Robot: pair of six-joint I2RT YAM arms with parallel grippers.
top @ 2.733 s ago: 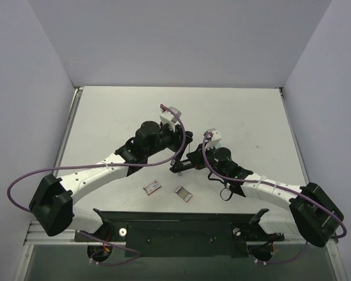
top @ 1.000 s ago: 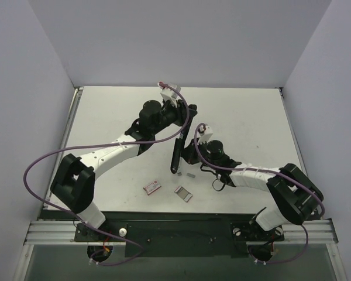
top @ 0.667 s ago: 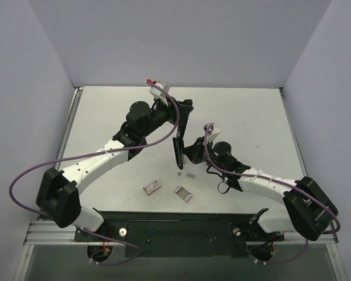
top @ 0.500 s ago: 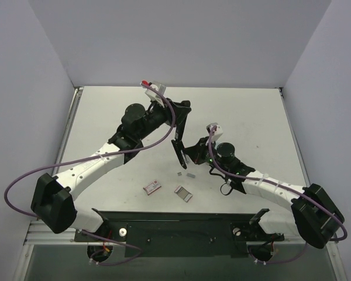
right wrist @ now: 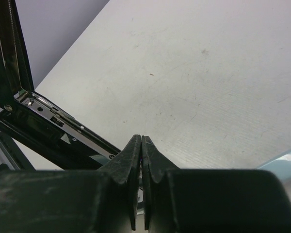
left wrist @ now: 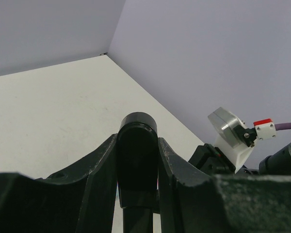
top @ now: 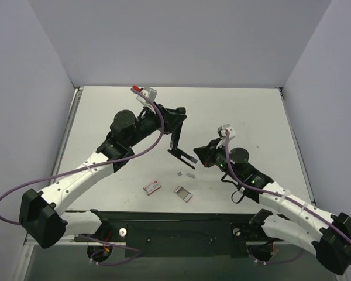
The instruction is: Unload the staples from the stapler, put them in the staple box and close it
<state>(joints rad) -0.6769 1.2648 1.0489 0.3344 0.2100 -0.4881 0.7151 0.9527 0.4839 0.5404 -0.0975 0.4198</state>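
My left gripper point(top: 175, 117), raised over mid-table, clamps the stapler point(top: 175, 141); my right gripper point(right wrist: 141, 141) points leftward, fingers pressed together.

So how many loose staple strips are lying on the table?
2: one staple strip and a second strip beside it, both near the stapler's lower end. The bigger grey piece nearby might be another.

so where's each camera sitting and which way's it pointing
top external: above and behind the bases, looking down on the table; both arms, with the left gripper holding the open stapler.
left wrist: looks past its own fingers, clamped on the stapler's end, toward the far walls.
right wrist: looks past the shut right gripper across the table at the stapler's hinge.
shared: all three show the stapler.
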